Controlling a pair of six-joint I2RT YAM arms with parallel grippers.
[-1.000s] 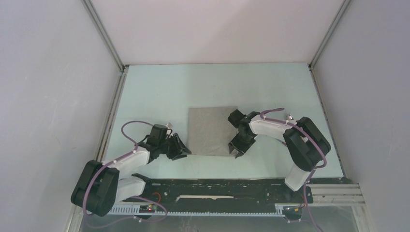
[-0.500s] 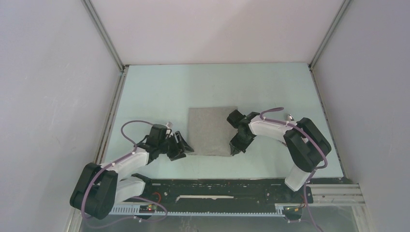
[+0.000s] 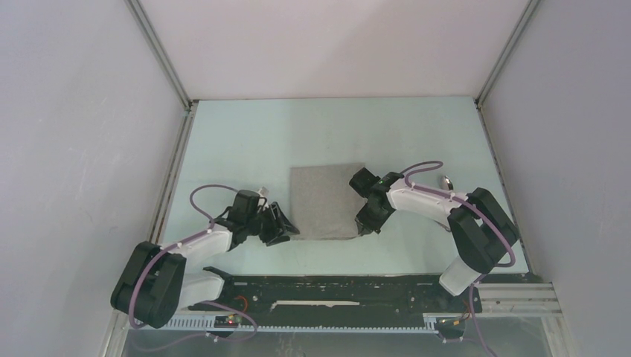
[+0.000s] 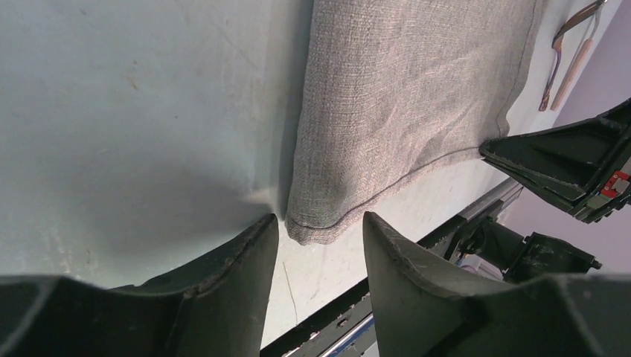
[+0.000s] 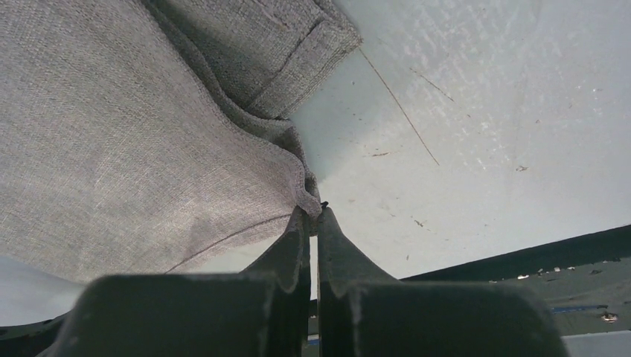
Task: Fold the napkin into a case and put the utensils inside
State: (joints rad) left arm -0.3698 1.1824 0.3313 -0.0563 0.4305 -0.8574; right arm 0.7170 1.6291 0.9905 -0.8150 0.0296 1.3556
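Note:
The grey-beige napkin (image 3: 324, 201) lies folded in a rough square on the table. It also shows in the left wrist view (image 4: 402, 111) and the right wrist view (image 5: 134, 149). My left gripper (image 3: 290, 229) is open, with the napkin's near left corner just between its fingertips (image 4: 260, 230), not gripped. My right gripper (image 3: 362, 229) is shut on the napkin's near right corner (image 5: 309, 204), which is pulled up into a small peak. The utensils (image 4: 569, 59) lie side by side beyond the napkin's right side, mostly hidden by the right arm in the top view (image 3: 445, 181). No narrow case shows.
The pale green table (image 3: 245, 141) is walled on three sides. A black rail (image 3: 335, 286) runs along its near edge behind both grippers. The right gripper's black body (image 4: 565, 171) shows in the left wrist view, near the napkin's other near corner.
My right gripper's fingers have closed on the napkin's near right corner. My left gripper is still at the near left corner.

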